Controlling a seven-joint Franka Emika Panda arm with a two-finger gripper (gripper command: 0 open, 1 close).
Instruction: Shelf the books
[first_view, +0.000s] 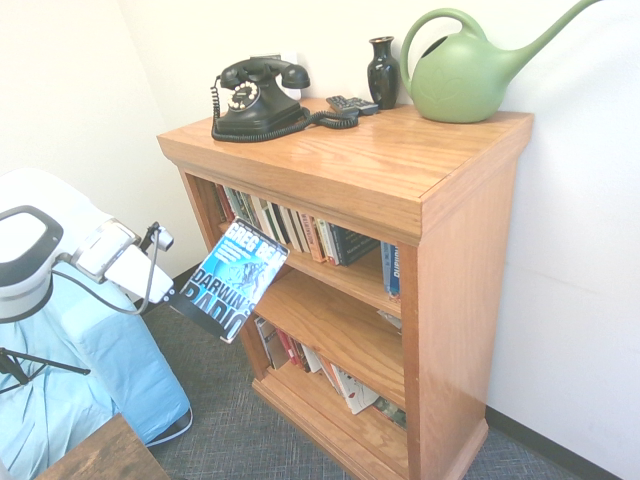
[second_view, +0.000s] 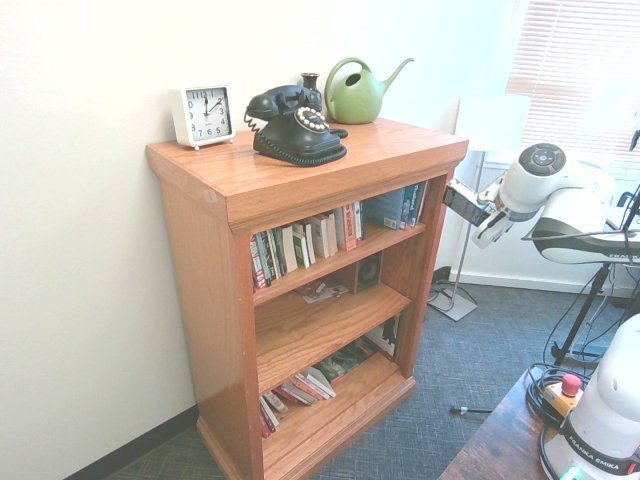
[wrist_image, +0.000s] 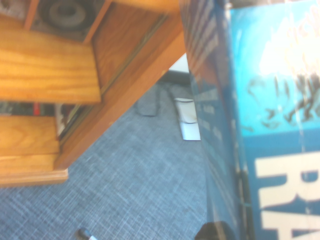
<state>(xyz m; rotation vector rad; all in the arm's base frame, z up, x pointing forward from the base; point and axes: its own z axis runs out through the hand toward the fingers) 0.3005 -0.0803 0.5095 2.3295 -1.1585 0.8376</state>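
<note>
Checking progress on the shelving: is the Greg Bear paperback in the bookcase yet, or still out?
Out. The paperback hangs tilted in the gripper, in front of the bookcase, not on any tier.

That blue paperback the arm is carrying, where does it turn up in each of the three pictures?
First exterior view: the blue paperback hangs tilted in front of the shelf's left corner, held by the gripper.
Second exterior view: visible edge-on in the gripper, at the shelf's right edge.
Wrist view: its cover fills the right side.
Shared landmark: the shelf.

Middle tier (first_view: 335, 325) open (top tier (first_view: 300, 232) book-filled)
</note>
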